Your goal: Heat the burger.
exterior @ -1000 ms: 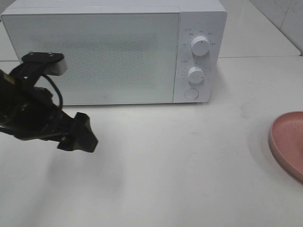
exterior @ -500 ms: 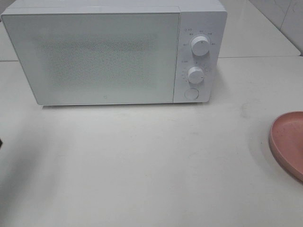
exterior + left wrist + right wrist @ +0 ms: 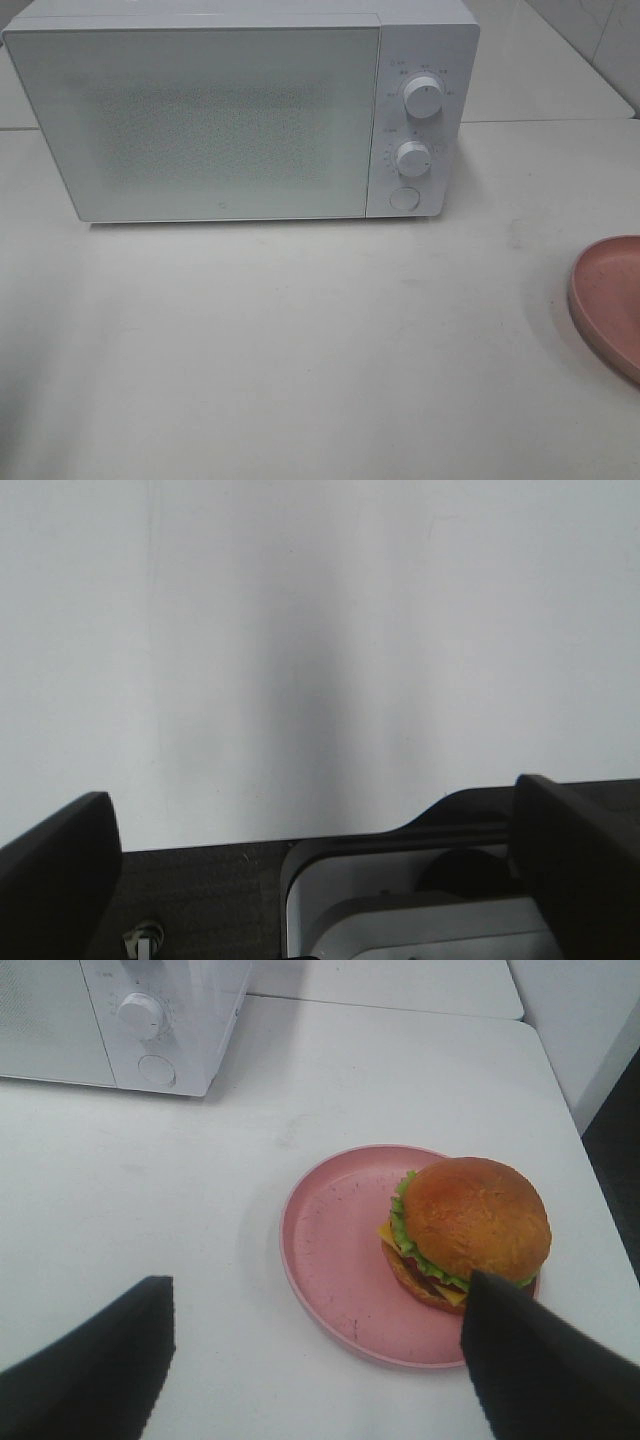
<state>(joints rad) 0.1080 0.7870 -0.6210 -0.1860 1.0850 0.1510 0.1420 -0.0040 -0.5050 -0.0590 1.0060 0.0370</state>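
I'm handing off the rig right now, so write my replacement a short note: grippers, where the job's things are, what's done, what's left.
Left gripper: open, empty, over bare table, out of the high view.
Right gripper: open, empty, hovering near the plate.
Burger: sits on the pink plate, toward one side, on the table to the right of the microwave.
Microwave door: closed.
Done: nothing that shows; burger not yet picked up.
Left: open the door, put the burger inside, close it, set the knobs.

a white microwave [image 3: 240, 115] is sitting on the table [image 3: 300, 350], door closed. a pink plate [image 3: 608, 300] is peeking in at the right edge.
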